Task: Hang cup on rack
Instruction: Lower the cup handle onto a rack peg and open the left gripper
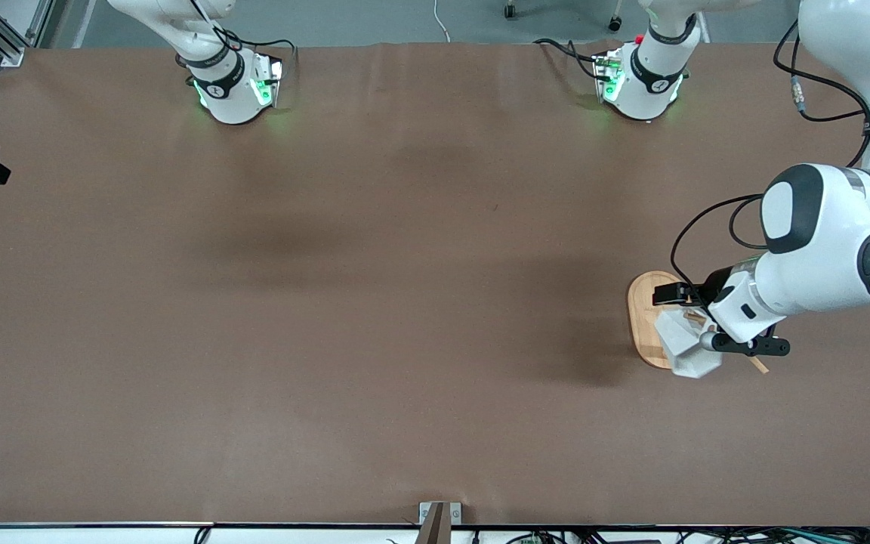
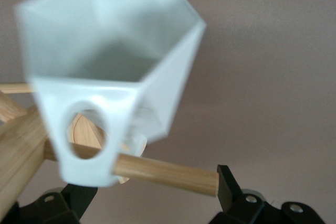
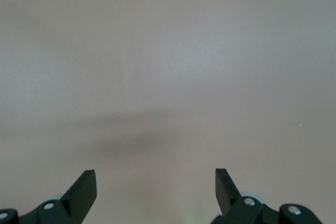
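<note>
Hanging by handle hole on peg of rack (image 1: pixel 643 317), cup (image 1: pixel 688 349) sits threaded at left arm's end of counter (image 1: pixel 374 302), so weight rests on wood. Left tool (image 1: pixel 714 321) released, fingers spread either side of peg and cup. Right tool (image 3: pixel 156 190) spread too, empty, waiting over bare counter. Nothing blocks withdrawal.

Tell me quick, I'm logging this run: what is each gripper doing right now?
Left gripper: open over the rack, around the cup, which hangs on a peg.
Right gripper: open, empty, waiting.
</note>
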